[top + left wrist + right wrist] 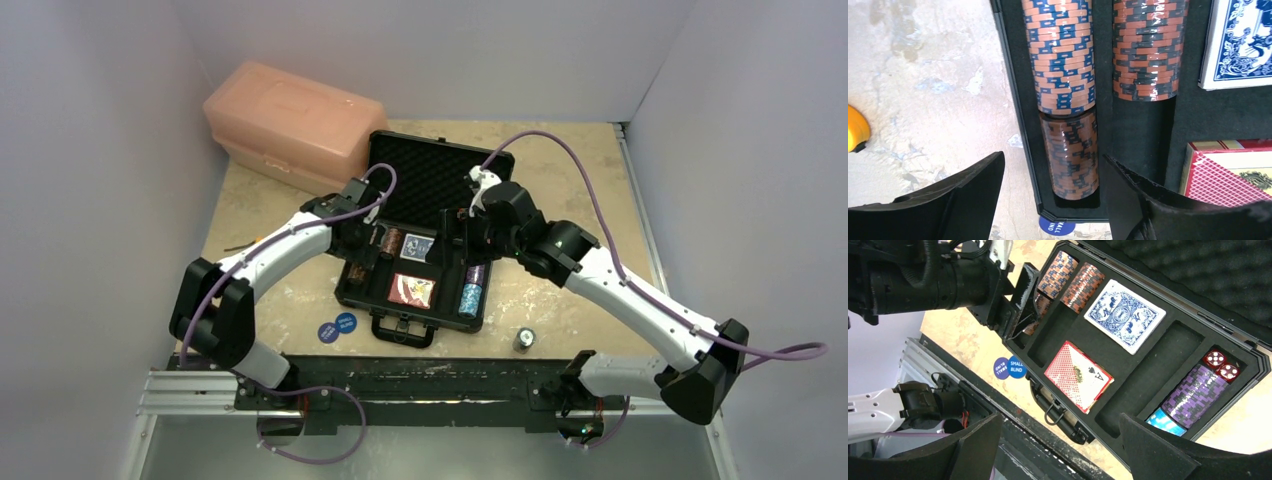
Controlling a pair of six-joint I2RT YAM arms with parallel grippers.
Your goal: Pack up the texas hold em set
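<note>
While the left gripper stands open around a wrapped chip stack, the right gripper hangs open.
Slippery, heavy cylinder: pinch its middle.

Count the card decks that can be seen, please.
2. The blue deck lies in the case's middle section, on the lid side. The red deck lies in the same section, nearer the handle. No other deck shows; the arms may hide some slots.
</note>
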